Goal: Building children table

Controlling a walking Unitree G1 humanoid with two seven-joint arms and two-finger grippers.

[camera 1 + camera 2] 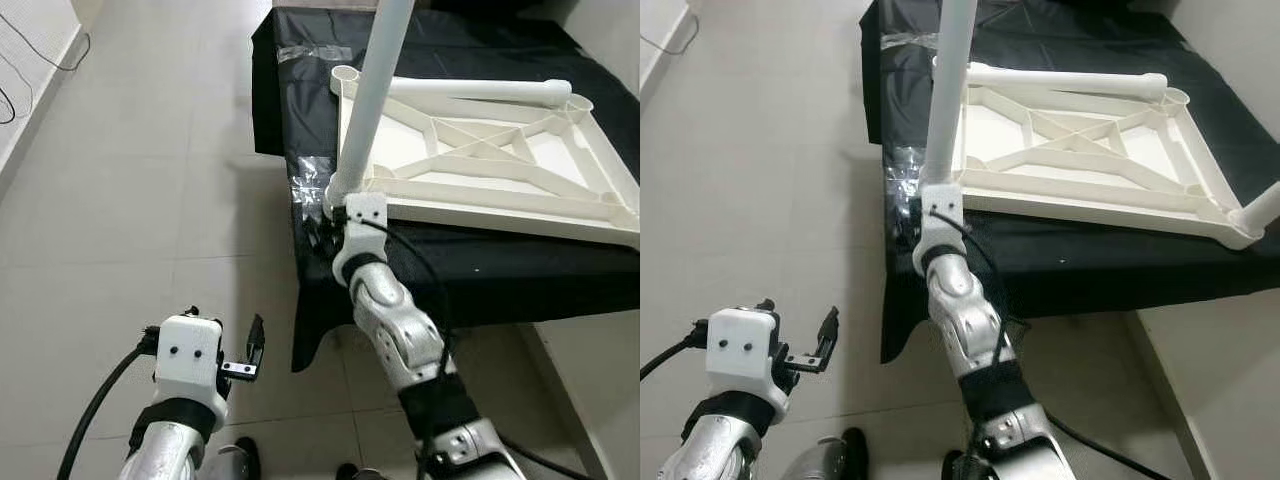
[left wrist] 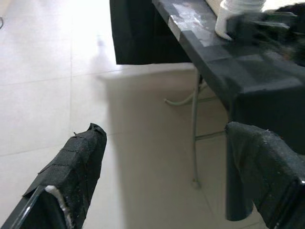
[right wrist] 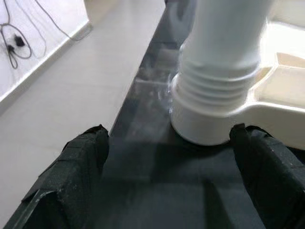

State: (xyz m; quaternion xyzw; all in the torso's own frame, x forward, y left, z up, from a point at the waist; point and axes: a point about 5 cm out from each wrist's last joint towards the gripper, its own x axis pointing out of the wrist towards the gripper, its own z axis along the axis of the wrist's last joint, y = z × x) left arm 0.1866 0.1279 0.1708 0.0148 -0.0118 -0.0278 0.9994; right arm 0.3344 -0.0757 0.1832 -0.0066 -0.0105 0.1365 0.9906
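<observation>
you're looking at the black-draped worktop [image 1: 470, 270] filling the upper right of the left eye view, and the white tabletop [image 1: 480, 160] is lying on it upside down, ribbed underside facing up. that is the big piece of the children's table, and it is sitting where you need it.

one leg [image 1: 375, 95] is standing upright in the corner socket [image 1: 345, 190] at the tabletop's near left corner, rising out of the frame's top centre. in the right wrist view its threaded collar [image 3: 217, 102] is sitting at the socket mouth; i'd judge it entered but maybe not fully turned home. another leg [image 1: 480, 91] is lying loose along the tabletop's far edge, not yet fitted. in the right eye view a white tube end [image 1: 1265, 205] is poking in at the right edge by another corner; i cannot tell whether it is seated. so you're roughly part way: at least one leg left to fit, then flipping the table upright.

your right gripper [image 3: 167, 157] is sitting just below the upright leg's base, fingers [image 3: 81, 157] spread wide on either side of the collar, not gripping it. your left gripper [image 1: 250, 350] is hanging at lower left over the tiled floor [image 1: 130, 200], fingers [image 2: 76, 167] open and holding nothing.

clear tape [image 1: 305, 185] is stuck to the black cloth beside the socket. no brand, label or writing is readable anywhere.
</observation>
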